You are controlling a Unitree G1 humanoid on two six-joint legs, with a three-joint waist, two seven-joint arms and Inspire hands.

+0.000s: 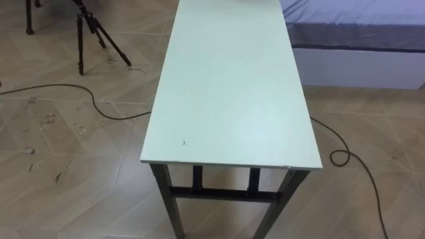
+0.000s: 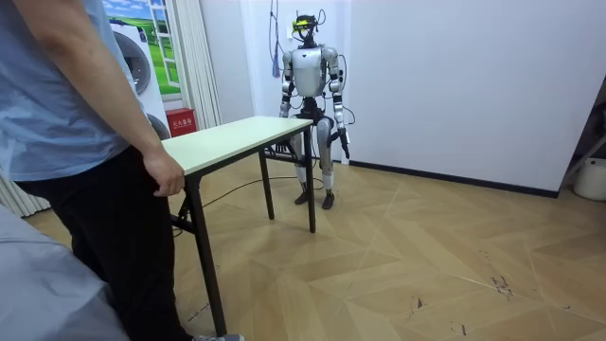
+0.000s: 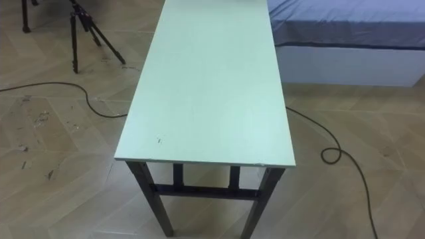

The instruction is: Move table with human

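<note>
— Nearest to us is the person, standing at the short end of the table on the room view's left. See the person's hand? It is curled over the edge of the top at that corner.

— Yes. And where is the table itself?

— On the wooden floor, all the legs I can see down, running lengthwise between the person and the robot. The top is long, pale and flat, on dark legs with a dark crossbar at the robot's end. From the robot's head you look straight down that top: a bed sits beside the far right corner, and a black tripod stands well off to the left.

— What about the robot?

— It stands upright at the opposite short end, facing along the table, close to the edge but not touching it as far as I can see.

— And its hands?

— Neither is on the table. The left hand hangs low beside its thigh, arm down at its side; it is too small for me to tell how the fingers lie. The right hand is lost behind the table's far corner, so I cannot tell there either.
</note>
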